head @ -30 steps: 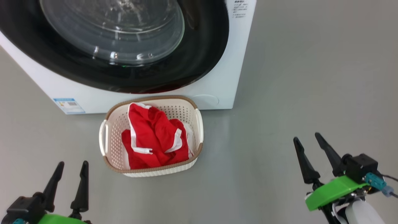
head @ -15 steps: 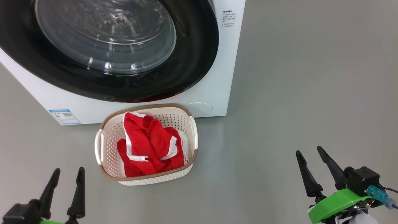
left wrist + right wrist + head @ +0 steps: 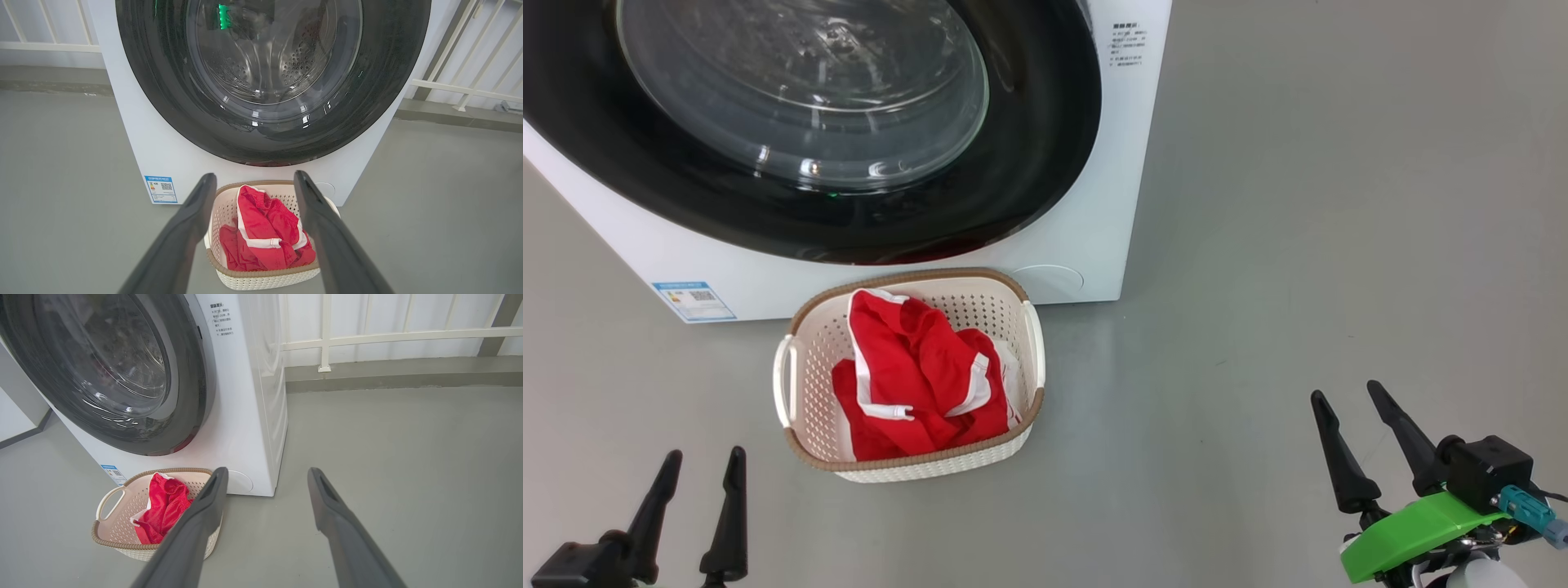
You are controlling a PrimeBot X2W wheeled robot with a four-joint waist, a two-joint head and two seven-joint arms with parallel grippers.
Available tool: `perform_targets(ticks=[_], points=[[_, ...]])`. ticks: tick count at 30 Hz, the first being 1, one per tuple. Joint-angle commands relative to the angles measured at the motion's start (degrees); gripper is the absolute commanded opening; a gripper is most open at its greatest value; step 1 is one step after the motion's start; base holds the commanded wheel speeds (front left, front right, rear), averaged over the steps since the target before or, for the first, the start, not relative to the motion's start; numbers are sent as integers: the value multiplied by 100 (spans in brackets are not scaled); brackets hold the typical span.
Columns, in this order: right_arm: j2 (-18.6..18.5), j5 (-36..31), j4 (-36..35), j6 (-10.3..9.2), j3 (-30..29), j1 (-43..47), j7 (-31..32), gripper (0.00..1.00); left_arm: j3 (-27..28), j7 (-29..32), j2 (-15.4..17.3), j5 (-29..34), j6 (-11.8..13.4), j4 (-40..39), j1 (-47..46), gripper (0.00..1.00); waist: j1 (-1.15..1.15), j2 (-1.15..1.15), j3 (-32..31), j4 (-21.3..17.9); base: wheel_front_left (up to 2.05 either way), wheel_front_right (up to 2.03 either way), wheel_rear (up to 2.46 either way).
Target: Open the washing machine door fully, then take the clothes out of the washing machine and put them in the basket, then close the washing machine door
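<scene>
Door: washing machine door (image 3: 800,122) seen flush against the washing machine (image 3: 1094,237).
Clothes: red clothes (image 3: 915,376) bunched inside the basket (image 3: 931,469).
Basket: set on the grey floor (image 3: 1258,286), just before the machine's front.
Left gripper (image 3: 706,452): fingers apart, nothing held.
Right gripper (image 3: 1344,389): fingers apart, nothing held.

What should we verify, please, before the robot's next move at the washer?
1. The large round black-rimmed glass washing machine door sits flush against the big white front-loading washing machine: ok.
2. Door latched: cannot tell.
3. The perforated steel drum, as far as the glass shows it, holds no red fabric: ok.
4. The bright red white-trimmed clothes lie inside the small cream perforated plastic basket: ok.
5. The left gripper is open and empty: ok.
6. The right gripper is open and empty: ok.
</scene>
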Motion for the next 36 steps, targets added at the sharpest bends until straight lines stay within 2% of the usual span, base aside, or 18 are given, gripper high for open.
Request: perform_targets(ticks=[1, 4, 5, 9, 16, 20, 36], points=[[-50, 23, -152, -11, 102, 53, -27, 100, 195, -54, 132, -51, -17, -123, -113, 100, 0, 0, 1, 0, 0, 0, 0], [-47, 18, -157, -11, 103, 51, -27, 100, 182, -54, 137, -64, -17, -125, -117, 100, 0, 0, 7, 1, 0, 0, 0], [12, -1, 16, 0, -2, 1, 0, 0, -13, 3, -7, -23, 0, 21, -1, 0, 0, 0, 8, 0, 0, 0, 0], [135, 1, 275, 0, 15, 85, 8, 0, -90, 34, -233, -30, 1, 265, 19, 0, 0, 0, 8, 0, 0, 0, 0], [153, 440, 219, -1, -10, 108, 101, 0, -52, 127, -260, -436, 4, 231, 14, 0, 13, 0, -52, 13, 0, 0, 0], [162, 690, 220, -1, -24, 99, 155, 0, -31, 181, -275, -666, 6, 246, -13, 0, 1, 0, -68, 20, 0, 0, 0], [213, 1681, 178, -2, -100, 81, 385, 0, 66, 408, -343, -1584, -2, 291, -111, 0, 0, 0, -172, 49, 0, 0, 0]])
